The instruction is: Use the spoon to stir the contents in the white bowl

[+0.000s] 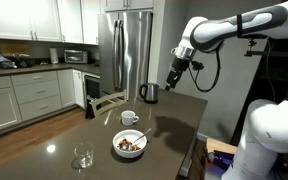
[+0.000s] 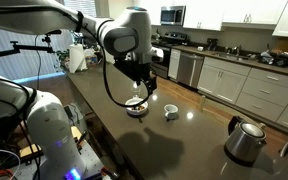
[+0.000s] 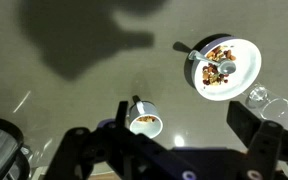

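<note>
The white bowl (image 1: 130, 146) stands on the dark table with a heap of brown and tan contents (image 3: 221, 66) in it. It shows in both exterior views (image 2: 136, 107) and at the upper right of the wrist view (image 3: 232, 84). A silver spoon handle (image 3: 183, 47) sticks out over the bowl's rim. My gripper (image 1: 173, 76) hangs high above the table, off to the side of the bowl, and is also in an exterior view (image 2: 144, 84). In the wrist view its fingers (image 3: 179, 118) are spread wide with nothing between them.
A small white handled cup (image 3: 144, 123) stands near the bowl, and a clear glass (image 3: 260, 97) stands on the bowl's other side. A metal kettle (image 1: 149, 93) sits at the table's far end. Kitchen cabinets and a fridge stand behind.
</note>
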Action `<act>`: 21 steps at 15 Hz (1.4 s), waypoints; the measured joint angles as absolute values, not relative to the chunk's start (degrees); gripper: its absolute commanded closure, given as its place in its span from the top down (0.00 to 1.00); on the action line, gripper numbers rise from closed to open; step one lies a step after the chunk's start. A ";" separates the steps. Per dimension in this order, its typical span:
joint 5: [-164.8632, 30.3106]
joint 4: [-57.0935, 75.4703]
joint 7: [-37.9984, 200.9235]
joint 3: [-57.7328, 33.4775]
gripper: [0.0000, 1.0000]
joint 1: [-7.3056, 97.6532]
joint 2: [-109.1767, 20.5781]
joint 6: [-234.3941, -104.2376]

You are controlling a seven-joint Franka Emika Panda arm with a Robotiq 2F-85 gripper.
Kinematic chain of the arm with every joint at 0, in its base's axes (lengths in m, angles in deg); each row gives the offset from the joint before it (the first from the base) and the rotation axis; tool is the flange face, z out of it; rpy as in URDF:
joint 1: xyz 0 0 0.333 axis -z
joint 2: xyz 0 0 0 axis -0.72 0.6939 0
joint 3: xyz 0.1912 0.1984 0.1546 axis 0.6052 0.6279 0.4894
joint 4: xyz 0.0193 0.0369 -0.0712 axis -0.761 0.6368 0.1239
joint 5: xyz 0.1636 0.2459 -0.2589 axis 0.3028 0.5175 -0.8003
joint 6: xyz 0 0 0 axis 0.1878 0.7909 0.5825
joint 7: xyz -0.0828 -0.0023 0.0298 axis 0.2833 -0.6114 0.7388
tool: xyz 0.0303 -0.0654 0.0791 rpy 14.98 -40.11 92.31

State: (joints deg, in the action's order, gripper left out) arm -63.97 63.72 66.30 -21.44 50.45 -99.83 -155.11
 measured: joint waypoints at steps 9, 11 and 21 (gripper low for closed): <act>-63.95 63.72 66.31 -21.41 1.00 50.46 -99.82 -155.11; -63.95 63.74 66.32 -20.93 1.00 50.46 -99.57 -155.07; -63.45 64.35 70.70 -15.05 1.00 50.18 -91.57 -155.12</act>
State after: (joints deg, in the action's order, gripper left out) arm -63.45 64.35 70.70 -15.05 50.18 -91.57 -155.12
